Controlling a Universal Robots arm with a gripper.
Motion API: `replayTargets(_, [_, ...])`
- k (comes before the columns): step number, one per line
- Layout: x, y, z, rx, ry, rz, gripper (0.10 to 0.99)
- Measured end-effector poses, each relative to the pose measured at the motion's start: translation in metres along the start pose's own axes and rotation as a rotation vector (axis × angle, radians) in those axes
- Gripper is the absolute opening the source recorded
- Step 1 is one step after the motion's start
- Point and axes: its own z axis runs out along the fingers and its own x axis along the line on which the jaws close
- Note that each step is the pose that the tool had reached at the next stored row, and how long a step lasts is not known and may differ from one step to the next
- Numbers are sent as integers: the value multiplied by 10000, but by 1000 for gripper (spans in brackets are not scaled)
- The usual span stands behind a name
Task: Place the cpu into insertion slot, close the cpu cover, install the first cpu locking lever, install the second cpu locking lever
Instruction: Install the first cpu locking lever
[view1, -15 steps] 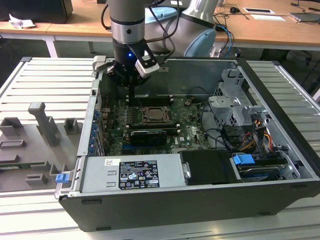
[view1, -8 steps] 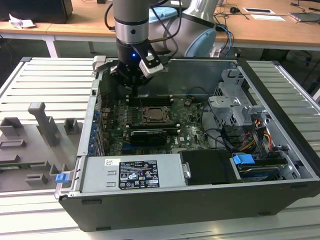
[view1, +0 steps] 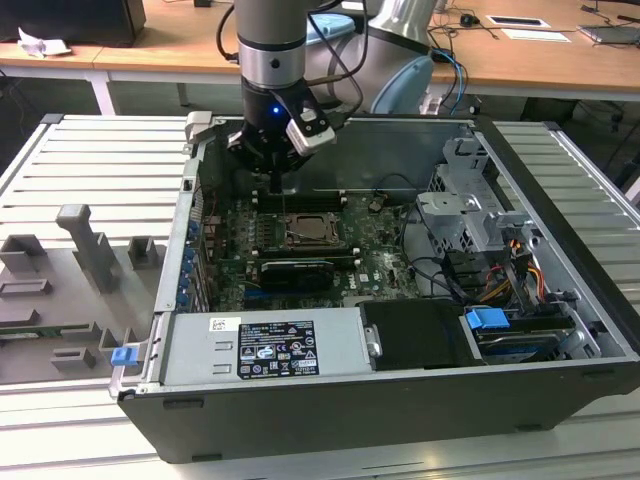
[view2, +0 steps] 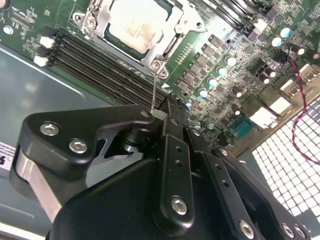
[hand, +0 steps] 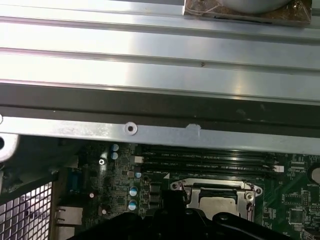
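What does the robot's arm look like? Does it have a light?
Yes! The arm is a round grey tube with a black band and a small blue light. Black cables loop beside it. Its pincer is black, built from jointed bars with shiny silver screws.

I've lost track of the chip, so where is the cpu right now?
The cpu sits in the insertion slot on the motherboard, beside the memory slots, just below the gripper in the exterior view.

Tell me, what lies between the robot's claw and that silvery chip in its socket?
In the second wrist view, long black memory slots cross the board between the gripper and the chip; a thin metal lever spans that gap too.
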Motion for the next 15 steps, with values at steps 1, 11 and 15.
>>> replayTargets(1, [-12,-1,0,0,0,0,106])
replayTargets(11, [-121,-8,3,0,5,1,106])
replayTargets(15, [-158,-10,6,-2,5,1,106])
